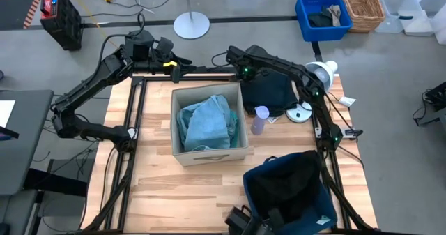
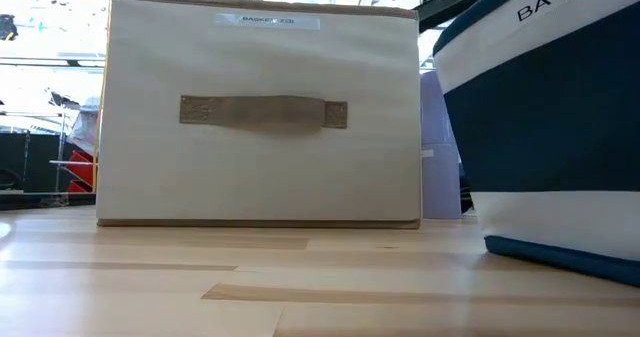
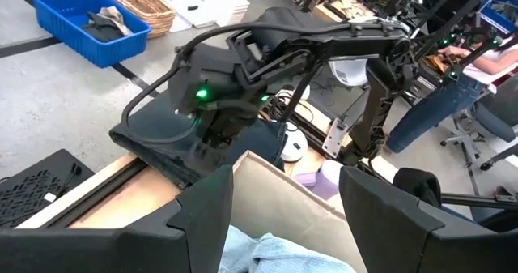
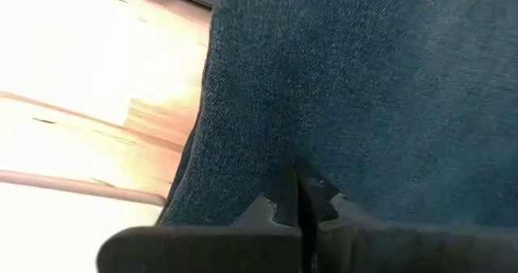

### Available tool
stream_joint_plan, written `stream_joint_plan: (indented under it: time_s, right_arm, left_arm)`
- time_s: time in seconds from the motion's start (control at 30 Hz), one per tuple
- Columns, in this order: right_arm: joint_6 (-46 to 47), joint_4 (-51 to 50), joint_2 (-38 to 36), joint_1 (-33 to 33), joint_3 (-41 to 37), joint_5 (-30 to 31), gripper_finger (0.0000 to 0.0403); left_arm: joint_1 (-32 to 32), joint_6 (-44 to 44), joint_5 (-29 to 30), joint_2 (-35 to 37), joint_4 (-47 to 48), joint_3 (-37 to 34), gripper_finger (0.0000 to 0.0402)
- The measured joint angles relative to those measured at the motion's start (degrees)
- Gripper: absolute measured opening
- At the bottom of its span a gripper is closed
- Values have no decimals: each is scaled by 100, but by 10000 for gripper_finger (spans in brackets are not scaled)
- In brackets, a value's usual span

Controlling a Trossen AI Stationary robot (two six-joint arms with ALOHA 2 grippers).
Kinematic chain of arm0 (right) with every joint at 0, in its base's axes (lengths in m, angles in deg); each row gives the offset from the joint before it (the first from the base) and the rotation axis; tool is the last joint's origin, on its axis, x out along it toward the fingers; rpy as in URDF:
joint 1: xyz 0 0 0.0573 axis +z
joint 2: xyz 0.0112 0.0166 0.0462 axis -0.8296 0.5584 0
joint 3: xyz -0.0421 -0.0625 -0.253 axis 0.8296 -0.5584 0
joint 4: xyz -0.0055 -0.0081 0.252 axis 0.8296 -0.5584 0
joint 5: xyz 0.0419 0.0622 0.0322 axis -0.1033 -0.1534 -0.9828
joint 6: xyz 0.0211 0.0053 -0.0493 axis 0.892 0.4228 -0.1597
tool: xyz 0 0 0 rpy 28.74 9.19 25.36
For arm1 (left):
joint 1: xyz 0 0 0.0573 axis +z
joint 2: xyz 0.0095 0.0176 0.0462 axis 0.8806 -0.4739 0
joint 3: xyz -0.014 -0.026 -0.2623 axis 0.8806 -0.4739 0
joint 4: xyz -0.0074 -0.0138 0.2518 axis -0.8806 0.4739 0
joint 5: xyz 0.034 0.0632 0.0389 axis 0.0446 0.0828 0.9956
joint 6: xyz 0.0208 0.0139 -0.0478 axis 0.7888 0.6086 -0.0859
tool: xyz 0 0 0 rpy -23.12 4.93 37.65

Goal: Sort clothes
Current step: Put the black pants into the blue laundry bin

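A beige fabric box (image 1: pixel 209 151) stands mid-table and also fills the low view (image 2: pixel 260 167). A pale blue-grey garment (image 1: pixel 207 122) lies inside it, a turquoise edge beside it. A dark garment (image 1: pixel 270 92) lies on the table beyond the box's far right corner. My right gripper (image 1: pixel 244 73) is shut on it, and dark cloth fills the right wrist view (image 4: pixel 364 87). My left gripper (image 3: pixel 279 216) is open and empty above the box's far edge (image 1: pixel 167 61). The navy bin (image 1: pixel 293 190) stands near right, with dark cloth inside. My right gripper pinches a raised fold of the dark garment (image 4: pixel 295 172) between its two shut fingertips. The fingers slant down at it from above. The rest of the garment spreads out beyond the fingers toward the wooden table top (image 4: pixel 73 87). How many layers it holds does not show.
A pale purple cup (image 1: pixel 260 119) stands at the box's right side, with white round objects (image 1: pixel 301 113) behind it. The black frame rail (image 1: pixel 202 74) runs along the table's far edge. On the floor beyond stand a blue crate (image 1: pixel 322 13) and a wicker basket (image 1: pixel 364 6).
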Motion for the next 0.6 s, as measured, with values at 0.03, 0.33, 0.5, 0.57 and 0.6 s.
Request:
stream_joint_plan:
  time_s: [0.03, 0.33, 0.5, 0.57, 0.6]
  right_arm:
    - [11, 2, -53, 24, -1, 3, 1]
    - [92, 26, -471, 296, -1, 402, 0]
    - [190, 30, -679, 419, -1, 547, 0]
    - [228, 26, -740, 454, -1, 696, 0]
    - [228, 26, -768, 459, -1, 741, 0]
  left_arm:
    - [2, -6, 0, 0, 2, 0, 219]
    - [1, -27, 0, 0, 26, 0, 219]
    - [0, -28, 0, 0, 28, 0, 219]
    - [0, -28, 0, 0, 28, 0, 219]
    - [1, -28, 0, 0, 28, 0, 219]
